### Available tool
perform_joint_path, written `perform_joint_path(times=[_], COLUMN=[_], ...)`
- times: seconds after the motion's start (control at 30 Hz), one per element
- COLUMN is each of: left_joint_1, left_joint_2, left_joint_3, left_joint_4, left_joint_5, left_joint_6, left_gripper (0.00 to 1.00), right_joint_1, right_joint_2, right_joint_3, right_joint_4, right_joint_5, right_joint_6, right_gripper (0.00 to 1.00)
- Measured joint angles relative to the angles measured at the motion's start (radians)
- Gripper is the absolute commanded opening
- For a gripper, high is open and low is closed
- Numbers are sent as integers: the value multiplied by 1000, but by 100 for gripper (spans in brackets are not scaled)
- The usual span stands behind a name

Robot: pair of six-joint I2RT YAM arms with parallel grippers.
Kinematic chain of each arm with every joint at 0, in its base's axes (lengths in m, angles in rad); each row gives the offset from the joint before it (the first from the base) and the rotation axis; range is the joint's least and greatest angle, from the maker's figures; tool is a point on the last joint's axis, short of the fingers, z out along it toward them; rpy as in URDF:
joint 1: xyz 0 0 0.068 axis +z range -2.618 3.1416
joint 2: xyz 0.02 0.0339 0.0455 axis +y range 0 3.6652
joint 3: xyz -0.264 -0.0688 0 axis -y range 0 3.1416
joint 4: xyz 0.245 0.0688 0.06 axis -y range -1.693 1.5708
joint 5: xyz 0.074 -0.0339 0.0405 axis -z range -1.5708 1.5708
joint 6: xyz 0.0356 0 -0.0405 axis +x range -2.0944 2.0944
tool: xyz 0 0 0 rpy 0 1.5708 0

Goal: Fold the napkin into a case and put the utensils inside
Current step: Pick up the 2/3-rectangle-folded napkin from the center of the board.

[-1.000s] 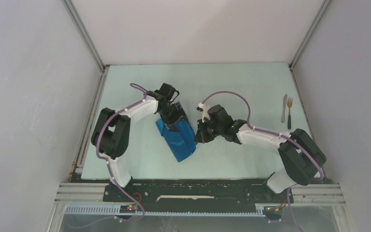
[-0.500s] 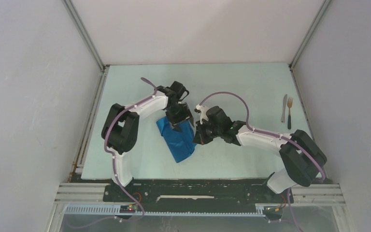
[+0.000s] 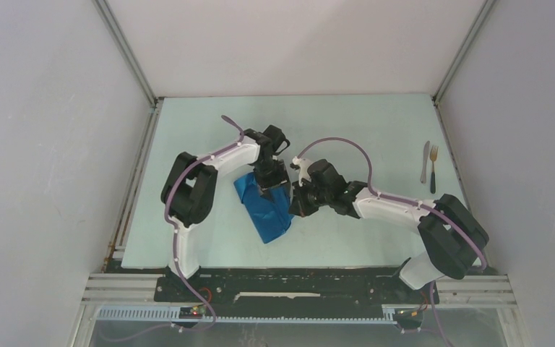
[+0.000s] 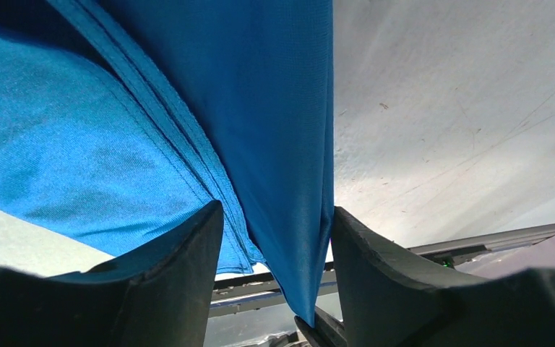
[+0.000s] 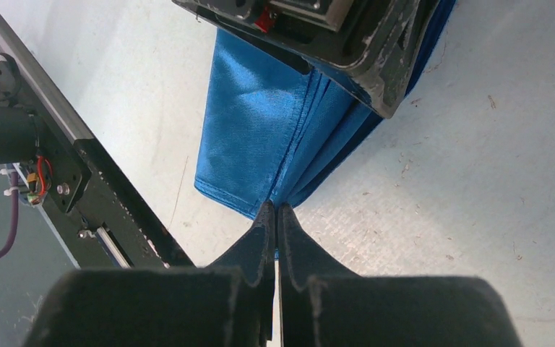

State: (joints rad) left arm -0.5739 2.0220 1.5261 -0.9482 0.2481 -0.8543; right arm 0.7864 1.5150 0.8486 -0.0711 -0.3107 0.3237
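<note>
The napkin (image 3: 269,215) is a bright blue cloth folded into a narrow strip that runs diagonally at the table's middle. My left gripper (image 3: 270,189) points down over its far end. In the left wrist view the jaws (image 4: 274,217) stand apart, a raised layer of the napkin (image 4: 282,130) hangs between them, and it brushes the right finger (image 4: 383,282). My right gripper (image 5: 275,211) is shut on the napkin's right edge (image 5: 260,130) and sits at that edge in the top view (image 3: 294,205). The utensils, a silvery knife (image 3: 425,162) and a dark-handled fork (image 3: 433,169), lie side by side at the far right.
The black front rail (image 3: 296,278) borders the near table edge and passes close to the napkin's near end (image 5: 79,166). White walls enclose the table on three sides. The left gripper's body (image 5: 332,36) hangs just above the cloth, close to my right fingers.
The left arm has swung to the right, farther over the napkin's far end, and its jaws have narrowed a little. The right gripper has stayed shut at the napkin's edge.
</note>
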Motion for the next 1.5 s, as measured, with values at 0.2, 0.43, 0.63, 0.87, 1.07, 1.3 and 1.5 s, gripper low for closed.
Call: perform_joint_path(times=[0.2, 0.43, 0.63, 0.87, 1.07, 1.3, 1.5], left_joint_1=[-3, 1, 41, 62, 27, -21, -29], left_joint_2=[12, -60, -270, -327, -252, -138, -87], left_joint_3=[0, -113, -240, -307, -320, -240, -196], left_joint_4=[6, 127, 231, 336, 335, 284, 220], left_joint_5=[27, 16, -10, 56, 128, 141, 110], left_joint_6=[61, 124, 132, 131, 130, 156, 192], left_gripper=[68, 81, 81, 78, 78, 61, 46], right_joint_1=[7, 8, 13, 16, 28, 40, 50], right_joint_2=[0, 0, 0, 0, 0, 0, 0], right_joint_3=[0, 0, 0, 0, 0, 0, 0], right_joint_4=[0, 0, 2, 2, 2, 1, -1], right_joint_5=[10, 13, 13, 14, 21, 34, 52], right_joint_6=[-4, 5, 49, 76, 75, 71, 64], right_gripper=[0, 0, 0, 0, 0, 0, 0])
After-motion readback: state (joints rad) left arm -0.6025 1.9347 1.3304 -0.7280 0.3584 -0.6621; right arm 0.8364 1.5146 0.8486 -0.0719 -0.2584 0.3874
